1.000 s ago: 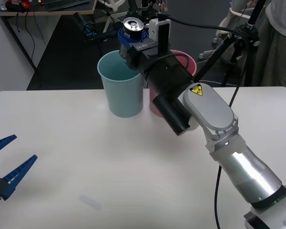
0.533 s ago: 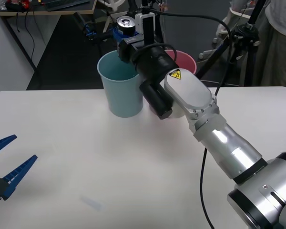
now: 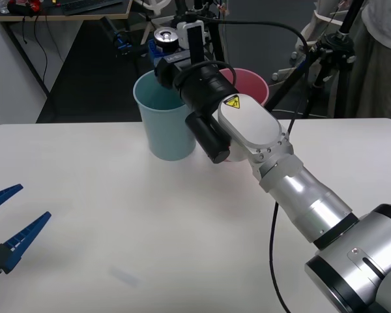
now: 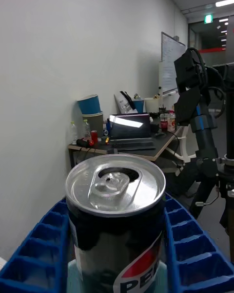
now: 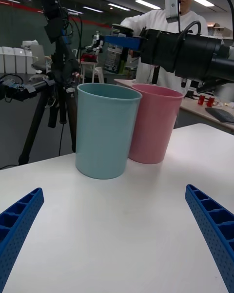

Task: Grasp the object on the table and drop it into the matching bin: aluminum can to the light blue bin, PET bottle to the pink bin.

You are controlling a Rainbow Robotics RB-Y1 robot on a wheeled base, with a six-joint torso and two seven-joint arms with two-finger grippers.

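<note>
The aluminum can (image 3: pixel 164 37), dark with a shiny silver pull-tab top, is held upright in the air, and my right gripper (image 3: pixel 164 47) is opening around it. It hangs above the far rim of the light blue bin (image 3: pixel 164 124). Close up, the can (image 4: pixel 115 224) sits between the blue ribbed fingers (image 4: pixel 36 254). The pink bin (image 3: pixel 253 83) stands right beside the light blue bin, partly hidden by my right arm. My left gripper (image 3: pixel 10 228) is open, high over the table's left edge. Its wrist view shows the light blue bin (image 5: pixel 105 127) and the pink bin (image 5: pixel 153 122) touching.
The white table (image 3: pixel 117 215) is bare in front of the bins. My right arm (image 3: pixel 247 130) reaches diagonally across the table's right half. A tripod (image 3: pixel 326 59) and a desk (image 3: pixel 65 10) stand behind the table.
My right gripper has carried the can to the left, from above the gap between the bins to above the light blue bin's far rim. The left arm has not moved.
</note>
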